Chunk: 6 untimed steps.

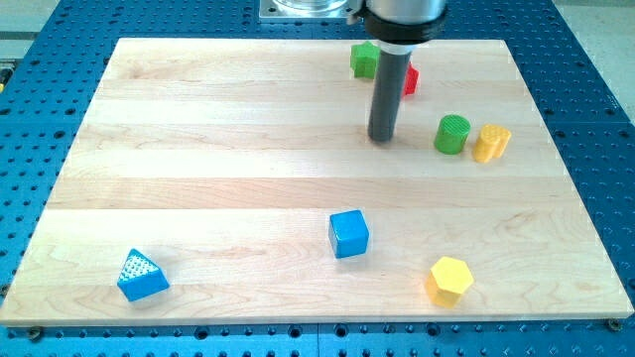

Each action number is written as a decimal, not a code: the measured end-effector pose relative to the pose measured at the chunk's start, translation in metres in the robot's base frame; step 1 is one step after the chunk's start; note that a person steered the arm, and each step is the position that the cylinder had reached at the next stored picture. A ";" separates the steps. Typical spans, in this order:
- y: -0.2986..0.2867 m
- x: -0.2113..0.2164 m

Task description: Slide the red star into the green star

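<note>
The green star (pixel 364 59) sits near the view's top edge of the wooden board (pixel 198 149), partly hidden by the rod. The red star (pixel 410 81) lies just right of the rod and below-right of the green star, mostly hidden, a small gap apart from it as far as I can tell. My tip (pixel 382 137) rests on the board below both stars, closer to the red one, and touches neither.
A green cylinder (pixel 451 134) and a yellow block (pixel 490 143) stand side by side right of the tip. A blue cube (pixel 348 234), a yellow hexagon (pixel 449 280) and a blue triangle (pixel 142 276) lie toward the view's bottom.
</note>
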<state>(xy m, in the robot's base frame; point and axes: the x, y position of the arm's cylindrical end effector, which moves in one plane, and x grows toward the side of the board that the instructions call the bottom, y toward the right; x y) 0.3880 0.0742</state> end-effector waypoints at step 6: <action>-0.035 -0.154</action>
